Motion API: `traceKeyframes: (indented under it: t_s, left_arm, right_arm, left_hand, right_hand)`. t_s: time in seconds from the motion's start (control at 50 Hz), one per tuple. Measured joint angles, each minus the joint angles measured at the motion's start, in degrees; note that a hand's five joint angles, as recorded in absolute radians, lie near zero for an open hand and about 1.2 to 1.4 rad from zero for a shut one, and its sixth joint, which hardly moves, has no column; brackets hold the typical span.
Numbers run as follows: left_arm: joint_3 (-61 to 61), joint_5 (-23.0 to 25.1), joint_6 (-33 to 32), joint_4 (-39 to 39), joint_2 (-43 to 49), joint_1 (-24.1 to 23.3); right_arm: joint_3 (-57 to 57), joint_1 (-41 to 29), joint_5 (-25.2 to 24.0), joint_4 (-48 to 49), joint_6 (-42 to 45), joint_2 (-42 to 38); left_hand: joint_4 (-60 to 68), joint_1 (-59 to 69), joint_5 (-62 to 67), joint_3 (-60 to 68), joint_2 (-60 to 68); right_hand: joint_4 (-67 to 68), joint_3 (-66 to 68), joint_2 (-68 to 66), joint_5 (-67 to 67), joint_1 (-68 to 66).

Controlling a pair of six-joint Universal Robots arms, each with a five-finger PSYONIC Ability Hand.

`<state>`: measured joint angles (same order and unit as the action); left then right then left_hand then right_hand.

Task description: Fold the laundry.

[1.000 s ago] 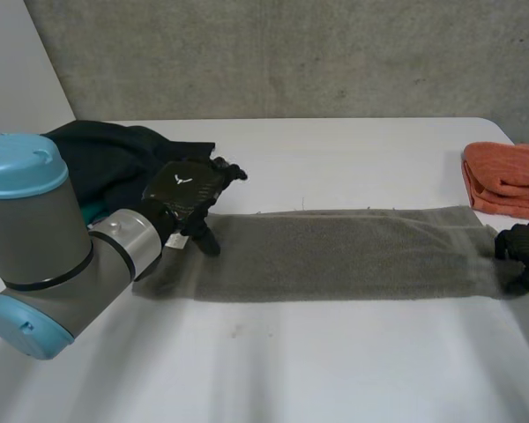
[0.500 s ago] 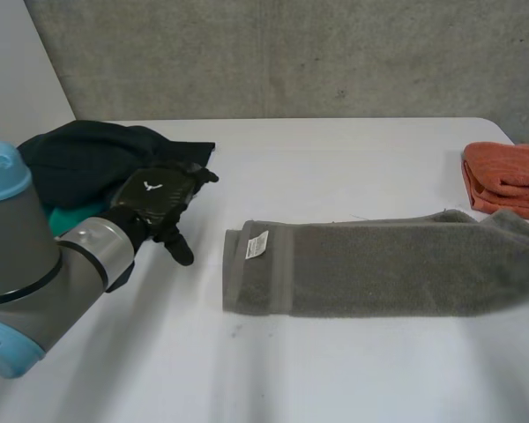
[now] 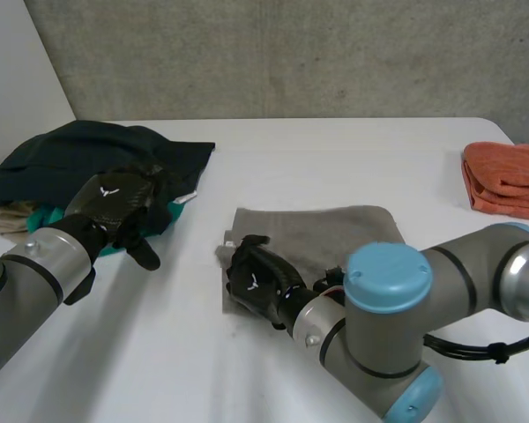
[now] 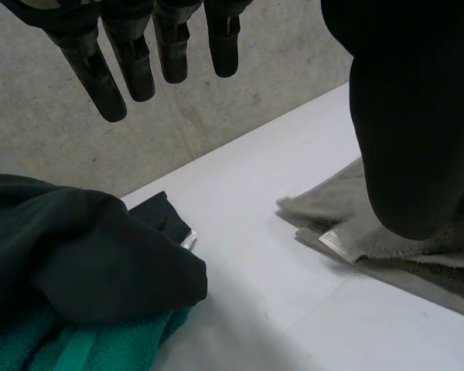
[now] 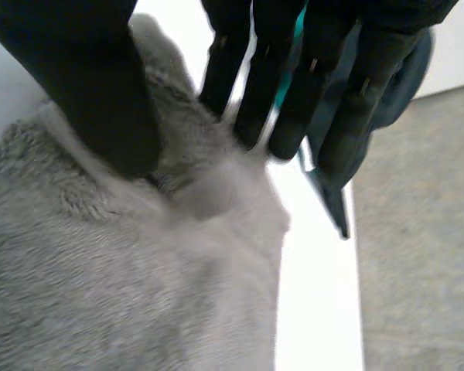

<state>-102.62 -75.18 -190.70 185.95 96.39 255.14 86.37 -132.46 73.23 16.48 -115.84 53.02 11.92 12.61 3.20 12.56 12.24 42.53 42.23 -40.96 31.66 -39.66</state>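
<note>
A grey towel (image 3: pixel 335 233) lies folded in half at the middle of the white table (image 3: pixel 335 150). My right hand (image 3: pixel 256 280) rests on the towel's left edge, where the upper layer ends. In the right wrist view that hand (image 5: pixel 93 85) has straight fingers (image 5: pixel 294 85) set apart from the thumb, above a small ridge of the grey towel (image 5: pixel 100 294). My left hand (image 3: pixel 119 207) hovers open to the left of the towel, by the dark pile. In the left wrist view its fingers (image 4: pixel 131 54) hang straight, and the grey towel (image 4: pixel 402 247) with a white label (image 4: pixel 336 241) lies beyond the thumb.
A pile of dark clothes (image 3: pixel 97 159) with a teal cloth (image 3: pixel 115 238) under it sits at the table's far left; the dark clothes (image 4: pixel 77 255) lie under my left hand. A folded orange towel (image 3: pixel 507 181) lies at the right edge.
My right hand has carried the towel's right end across to the left end, folding it in half, and its fingers have opened. My left hand let go and drew back to the left.
</note>
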Motion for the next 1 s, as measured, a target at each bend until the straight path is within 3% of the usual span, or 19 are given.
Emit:
traceKeyframes:
  t_s: [0.04, 0.1, 0.28, 0.36, 0.46, 0.5, 0.58, 0.64, 0.74, 0.82, 1.0]
  left_arm:
    - [0.0, 0.1, 0.0, 0.1, -0.1, 0.1]
    - [0.2, 0.2, 0.0, 0.3, -0.1, 0.1]
    - [1.8, 0.1, 0.1, 0.6, 0.0, -2.2]
    - [2.3, -0.1, 0.1, 0.9, 0.1, -4.0]
    - [2.8, -0.9, 0.0, 2.0, 1.0, -7.2]
    - [3.0, -1.3, -0.1, 2.4, 1.4, -8.1]
    - [3.4, -2.4, -0.1, 3.0, 2.2, -9.9]
    - [3.5, -3.1, -0.2, 3.0, 2.4, -10.4]
    - [3.4, -3.6, -0.2, 2.8, 2.1, -10.1]
    - [2.9, -3.6, -0.2, 2.4, 1.2, -9.3]
    - [1.6, -3.7, -0.2, 2.0, -1.0, -8.1]
  right_arm:
    - [-1.0, 0.4, 2.0, -1.4, -3.1, 0.8]
    - [-0.7, 2.1, 2.8, -1.0, -10.2, 4.6]
    - [5.7, 12.0, 2.1, 0.7, -36.0, 18.6]
    - [8.3, 16.7, 1.9, -1.8, -41.9, 20.8]
    - [12.3, 24.6, 1.6, -8.4, -42.8, 18.1]
    - [13.4, 26.7, 1.4, -9.7, -42.3, 16.7]
    - [15.4, 31.6, 1.7, -10.2, -39.9, 12.9]
    - [15.5, 32.9, 3.0, -8.2, -38.4, 12.0]
    - [14.2, 30.8, 7.3, -3.0, -36.4, 14.5]
    - [12.1, 24.9, 9.9, 1.4, -34.1, 18.7]
    - [6.7, 9.2, 4.1, 4.1, -30.2, 16.2]
  left_hand:
    - [0.0, 0.0, 0.0, 0.0, 0.0]
    - [0.0, 0.0, 0.0, 0.0, 0.0]
    - [0.0, 0.0, 0.0, 0.0, 0.0]
    - [0.0, 0.0, 0.0, 0.0, 0.0]
    - [0.0, 0.0, 0.0, 0.0, 0.0]
    - [0.0, 0.0, 0.0, 0.0, 0.0]
    - [0.0, 0.0, 0.0, 0.0, 0.0]
    - [0.0, 0.0, 0.0, 0.0, 0.0]
    - [0.0, 0.0, 0.0, 0.0, 0.0]
    - [0.0, 0.0, 0.0, 0.0, 0.0]
    - [0.0, 0.0, 0.0, 0.0, -0.1]
  right_hand:
    - [-21.4, -21.3, 22.0, -20.9, 21.7]
    - [-30.0, -29.9, 28.8, -28.8, 26.8]
    - [-30.4, -30.1, 28.9, -28.8, 26.8]
    - [-30.4, -30.1, 28.9, -28.8, 26.8]
    - [-30.1, -29.9, 28.7, -28.5, 26.5]
    - [-27.4, -27.1, 25.9, -26.0, 24.1]
    - [9.1, 9.8, -12.0, 10.1, -12.3]
    - [24.0, 24.3, -25.9, 23.3, -20.4]
    - [26.0, 25.9, -26.1, 24.8, -20.4]
    - [26.0, 25.9, -26.1, 25.2, -20.4]
    - [26.1, 25.9, -26.1, 25.8, -20.4]
